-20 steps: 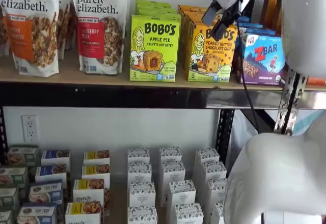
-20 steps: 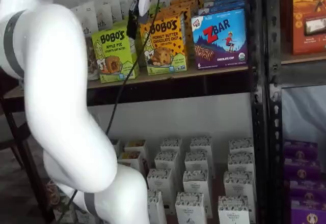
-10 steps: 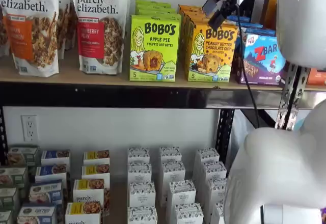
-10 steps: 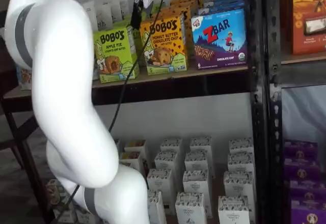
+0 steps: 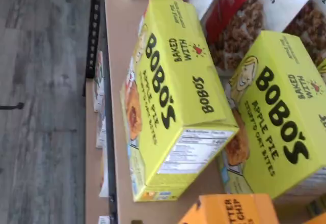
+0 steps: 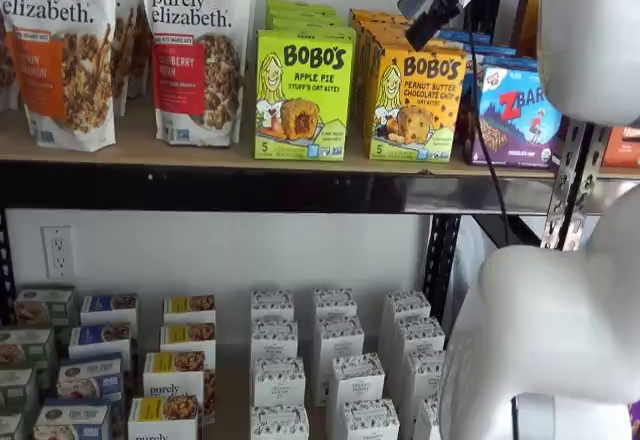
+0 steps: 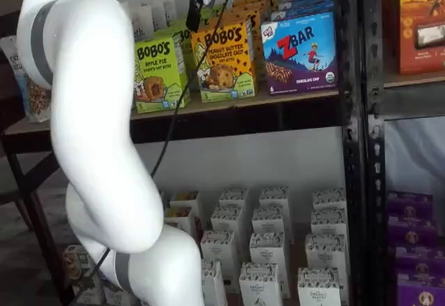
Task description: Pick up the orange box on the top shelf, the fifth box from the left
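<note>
The orange box (image 6: 415, 100), a yellow-orange Bobo's Peanut Butter Chocolate Chip carton, stands upright on the top shelf (image 6: 200, 150) between a green Bobo's box and a blue Zbar box. It shows in both shelf views (image 7: 224, 62), and only its corner shows in the wrist view (image 5: 229, 211). My gripper (image 6: 422, 22) hangs from the view's top edge, just above the orange box's upper front edge. It also shows in a shelf view (image 7: 196, 3). The black fingers are seen side-on, with no plain gap and no box in them.
A green Bobo's Apple Pie box (image 6: 303, 95) stands left of the orange box and a blue Zbar box (image 6: 518, 115) right of it. Granola bags (image 6: 198, 50) stand further left. Small white boxes (image 6: 335, 360) fill the lower level. My white arm (image 6: 560, 340) and its cable (image 6: 490, 160) hang in front.
The gripper has risen from in front of the orange box's upper face to above its top edge. The arm has shifted in both shelf views. The boxes have not moved.
</note>
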Robot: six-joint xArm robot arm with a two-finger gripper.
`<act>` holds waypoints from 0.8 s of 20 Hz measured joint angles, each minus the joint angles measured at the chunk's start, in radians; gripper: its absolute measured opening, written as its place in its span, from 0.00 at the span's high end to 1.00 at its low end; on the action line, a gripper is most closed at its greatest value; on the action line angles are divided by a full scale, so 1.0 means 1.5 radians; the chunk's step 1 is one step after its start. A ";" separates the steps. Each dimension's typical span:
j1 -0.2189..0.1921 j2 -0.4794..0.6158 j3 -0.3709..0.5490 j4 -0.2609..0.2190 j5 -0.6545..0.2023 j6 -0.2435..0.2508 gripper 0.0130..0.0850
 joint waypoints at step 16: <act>0.029 0.030 -0.005 -0.098 -0.057 -0.018 0.00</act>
